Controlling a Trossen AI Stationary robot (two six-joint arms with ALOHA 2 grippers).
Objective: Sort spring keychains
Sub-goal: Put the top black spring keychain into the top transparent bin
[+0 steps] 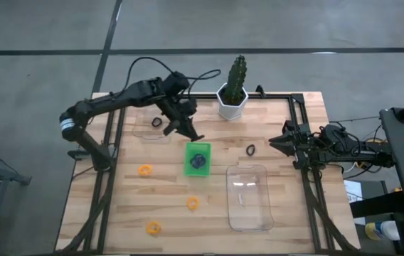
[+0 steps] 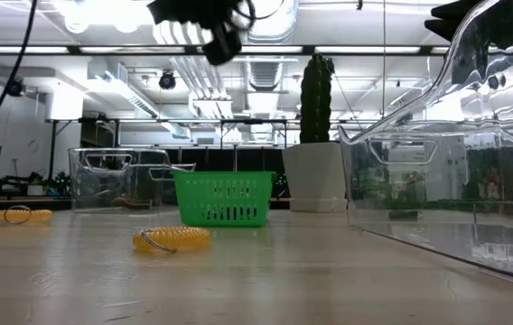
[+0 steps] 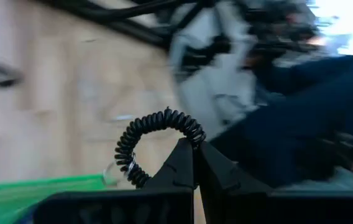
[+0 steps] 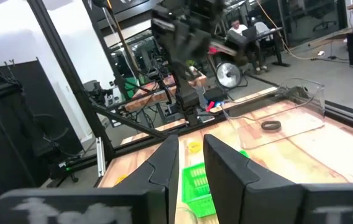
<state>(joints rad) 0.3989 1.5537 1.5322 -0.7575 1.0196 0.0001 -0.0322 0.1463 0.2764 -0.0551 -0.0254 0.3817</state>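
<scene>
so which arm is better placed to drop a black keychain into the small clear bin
Left. The left gripper is shut on a black keychain and sits beside the small clear bin. The right gripper waits at the table's right edge, open and holding nothing.

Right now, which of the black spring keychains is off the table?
The black keychain pinched in the left tool, raised beside the green tray; the other two black ones lie flat.

Left gripper clamped, right gripper parted.
</scene>
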